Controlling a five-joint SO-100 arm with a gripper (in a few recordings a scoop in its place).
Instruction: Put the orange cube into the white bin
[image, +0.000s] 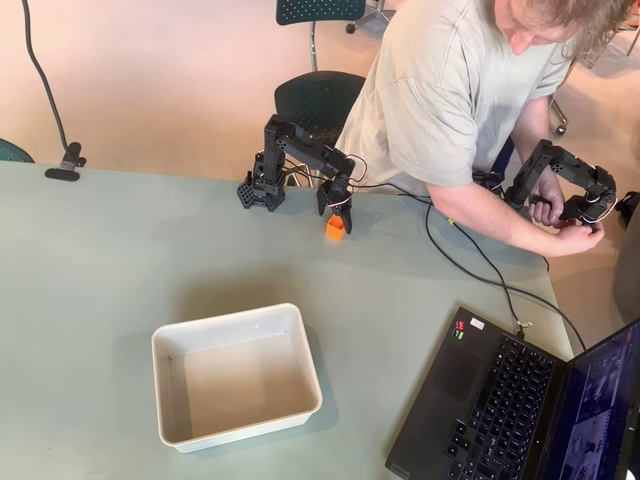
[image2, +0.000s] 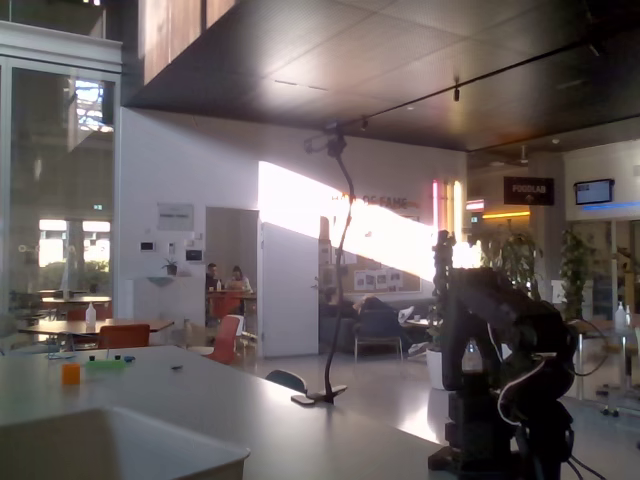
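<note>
In the overhead view the orange cube (image: 335, 229) sits on the pale green table just in front of the black arm's base (image: 264, 187). My gripper (image: 337, 218) is lowered right onto it. One dark finger (image: 347, 222) runs down the cube's right side and the other stands at its left, so the jaws look open around the cube. The white bin (image: 236, 375) lies empty nearer the front edge, well to the lower left of the cube. In the fixed view the arm (image2: 500, 370) is a dark silhouette at the right and the bin's rim (image2: 130, 438) fills the lower left; the cube is hidden there.
A person (image: 450, 90) leans over the table's back right. An open laptop (image: 520, 410) takes the front right corner, with a cable (image: 470, 262) running across the table to it. A clamp stand (image: 65, 165) is at the back left edge. A small orange thing (image2: 70, 373) lies far off.
</note>
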